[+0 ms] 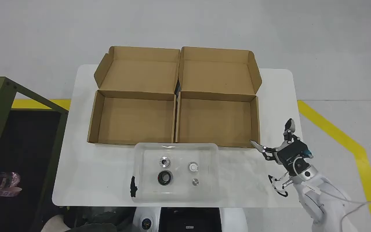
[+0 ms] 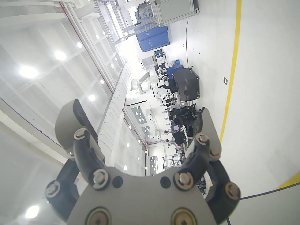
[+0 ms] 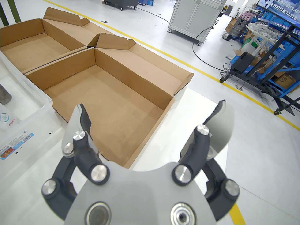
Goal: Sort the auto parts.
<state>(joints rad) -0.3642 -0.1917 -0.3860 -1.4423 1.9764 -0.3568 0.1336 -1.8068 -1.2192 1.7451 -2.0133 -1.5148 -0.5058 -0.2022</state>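
- Top view: right gripper (image 1: 272,137) is over the near right part of the white table (image 1: 275,93). Its fingers are spread wide, released, gripping nothing.
- The fingertips point toward the near right corner of the right cardboard box (image 1: 217,122). One tip is just beside that corner; I cannot tell whether it touches.
- The left cardboard box (image 1: 133,120) lies beyond the right one as seen from the fingers. The two stand side by side with walls meeting and lids folded back.
- The clear bin (image 1: 142,156) sits against the boxes' near walls, off to one side of the fingers and apart from them.
- The bin holds four auto parts, all well apart from the fingertips: silver ring (image 1: 166,161), black ring (image 1: 166,177), white part (image 1: 193,166), small silver part (image 1: 196,182).
- Left wrist view: left gripper (image 2: 139,107) is released, fingers wide apart with no grasp. Far past the tips are ceiling lights, workshop benches and a yellow floor line (image 2: 231,71).
- Right wrist view: the right gripper's fingers are apart. The right cardboard box opens just ahead of the tips, its corner between them.
- A corner of the clear bin lies out past one finger, with a grey part (image 3: 4,95) inside it; which of the four it is I cannot tell.
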